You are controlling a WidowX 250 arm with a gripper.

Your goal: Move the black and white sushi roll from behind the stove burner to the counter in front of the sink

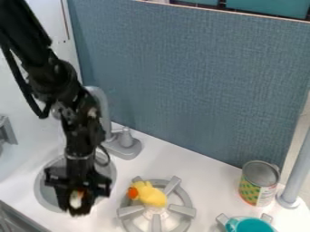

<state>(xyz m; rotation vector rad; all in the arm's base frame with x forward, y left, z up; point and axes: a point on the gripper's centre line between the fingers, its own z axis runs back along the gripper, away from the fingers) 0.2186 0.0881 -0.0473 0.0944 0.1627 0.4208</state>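
The black gripper (77, 201) hangs at the lower left, over the round grey sink (40, 190). It is shut on a small white and orange object (75, 199), mostly hidden by the dark fingers. To the right of the gripper, a yellow toy duck (151, 194) with an orange bill lies on the grey burner grate (182, 210); the two do not touch.
A grey faucet (124, 145) stands behind the sink. At the right are a tin can (259, 183), a grey post (295, 172) and a teal pot (249, 225) at the front edge. A blue-grey panel (194, 81) rises along the back.
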